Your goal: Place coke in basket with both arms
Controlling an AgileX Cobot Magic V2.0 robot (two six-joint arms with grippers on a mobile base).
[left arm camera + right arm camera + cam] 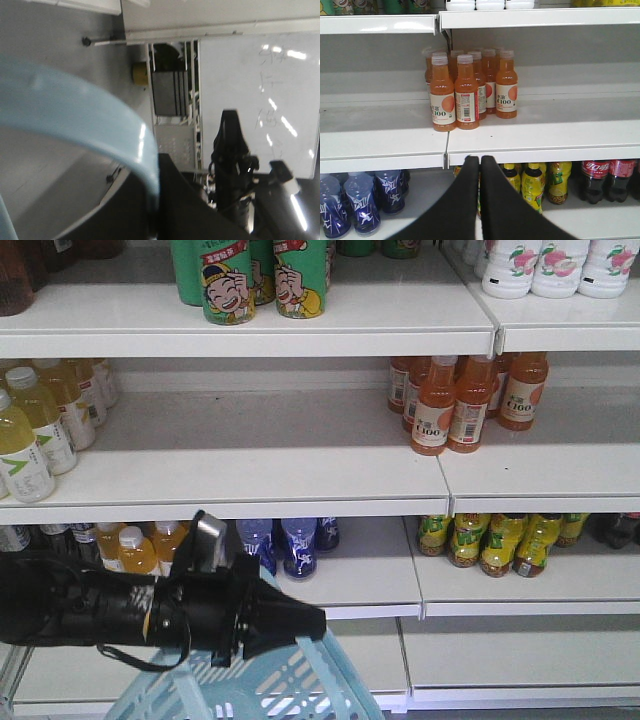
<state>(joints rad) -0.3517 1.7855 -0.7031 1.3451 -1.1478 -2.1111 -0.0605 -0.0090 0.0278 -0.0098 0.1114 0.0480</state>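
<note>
While your left gripper (300,625) pinches the light blue handle (75,110) to keep the basket (235,692) hanging at the lower centre of the front view, your right gripper (480,165) hovers with fingers pressed together, since the coke bottles (602,180) stand untouched at its view's lower right.

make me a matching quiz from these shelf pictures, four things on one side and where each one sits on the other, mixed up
Things:
1. orange C100 bottles
2. coke bottles
3. dark blue bottles
4. light blue basket

Places:
A. lower shelf, right end in the right wrist view
B. bottom of the front view, handle in the left gripper
C. middle shelf
D. lower shelf, left end in the right wrist view

Pairs: 1-C, 2-A, 3-D, 4-B
</note>
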